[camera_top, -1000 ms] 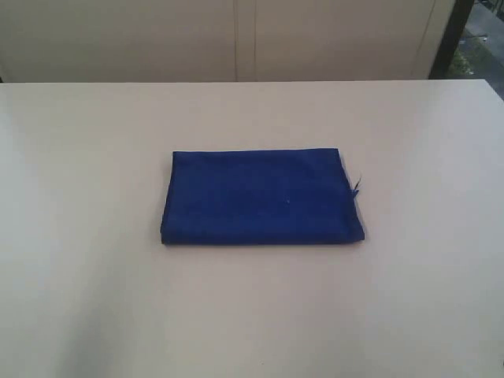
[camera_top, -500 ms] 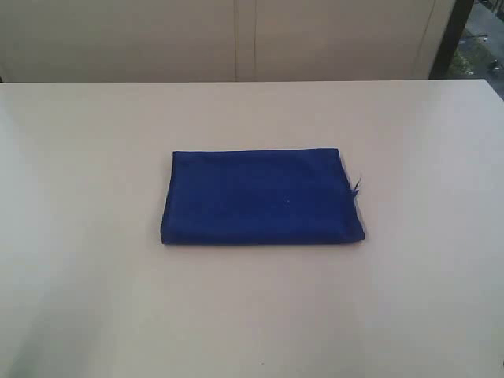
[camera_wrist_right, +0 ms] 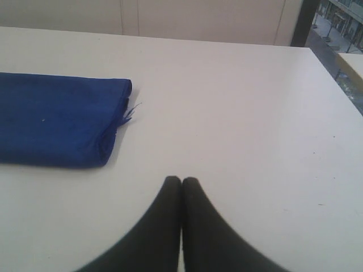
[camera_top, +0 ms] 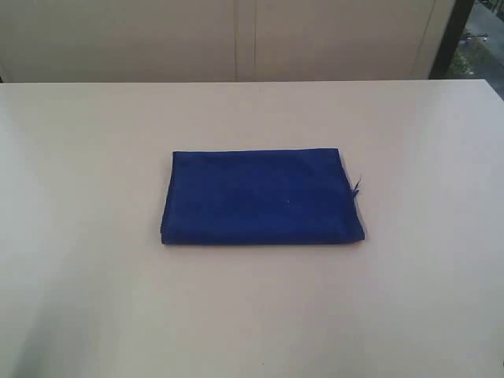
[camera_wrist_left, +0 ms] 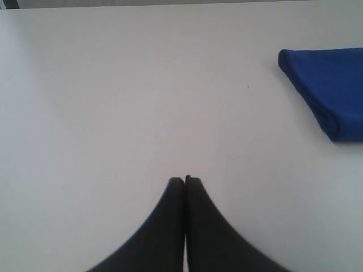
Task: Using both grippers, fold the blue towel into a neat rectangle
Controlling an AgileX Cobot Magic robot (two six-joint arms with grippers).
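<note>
Blue towel (camera_top: 262, 197): folded into a flat rectangle, lying near the middle of the table (camera_top: 252, 315), with its long sides running across the exterior view.
Towel edges: stacked layers show at the right short end and at the near left corner. The long sides look straight, and the left end slants a little.
Towel top: smooth deep blue, with one tiny pale speck (camera_top: 287, 201) near the middle.
Thread (camera_top: 357, 186): a short loose blue strand sticking out from the right short end over the table.
Left gripper (camera_wrist_left: 185, 181): black fingers pressed together with nothing pinched between them. It sits above the pale tabletop, well apart from the towel's left end.
Right gripper (camera_wrist_right: 181, 180): black fingers pressed together, nothing held. It sits above the tabletop, well apart from the towel's right end and the strand.
Table: pale off-white, matte, wide on every side of the towel.
Wall (camera_top: 236, 39): light panels with vertical seams behind the table's far edge.
Post (camera_top: 453, 35): dark, slanted, at the far right corner.
</note>
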